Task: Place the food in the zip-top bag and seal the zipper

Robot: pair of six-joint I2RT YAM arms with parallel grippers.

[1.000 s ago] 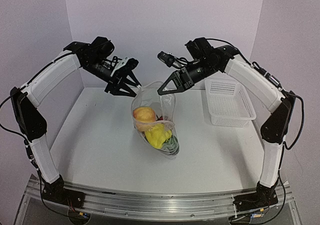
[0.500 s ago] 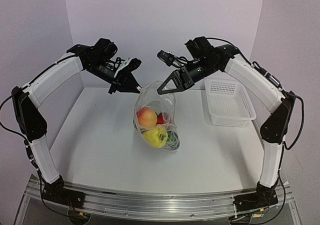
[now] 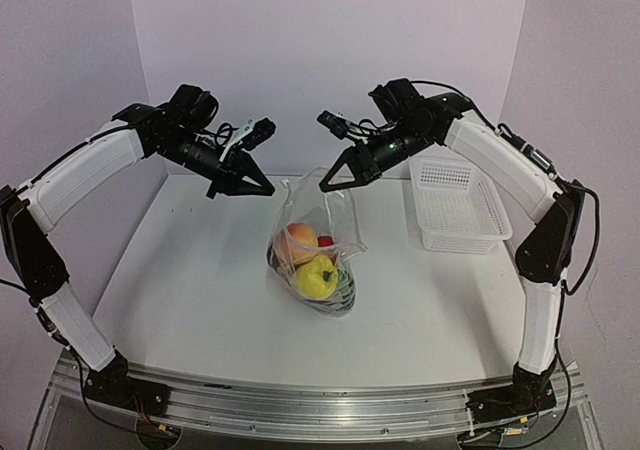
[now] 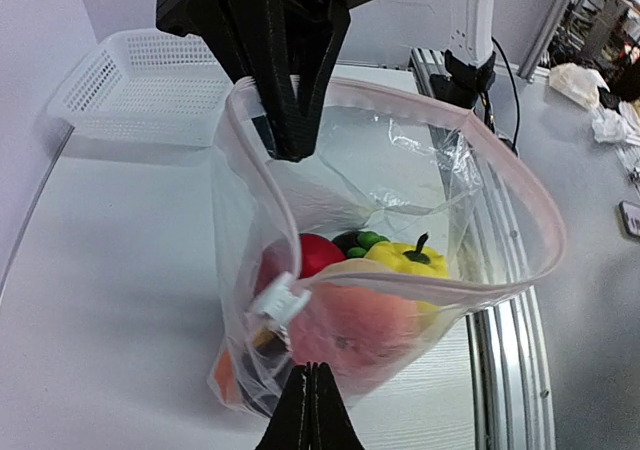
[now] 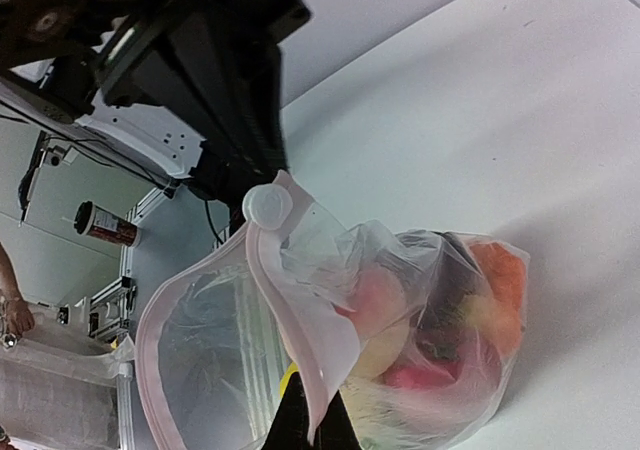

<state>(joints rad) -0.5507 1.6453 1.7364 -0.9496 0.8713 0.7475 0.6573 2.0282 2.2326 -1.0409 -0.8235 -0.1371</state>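
The clear zip-top bag (image 3: 318, 260) hangs with its bottom on the table and its mouth wide open. Inside lies the food: a peach-coloured fruit (image 3: 298, 240), a yellow pepper (image 3: 317, 278) and a red piece (image 4: 315, 255). The pinkish zipper (image 4: 520, 200) rings the mouth, with a white slider (image 4: 280, 305) at one end. My right gripper (image 3: 322, 185) is shut on the bag's far rim and holds it up. My left gripper (image 3: 265, 190) is shut on nothing, just left of the bag and apart from it.
A white perforated basket (image 3: 455, 205) stands on the table at the right, behind the right arm. White walls close in the table at the back and on both sides.
My left gripper has gone from open to shut. The bag now hangs more upright from the right gripper alone.
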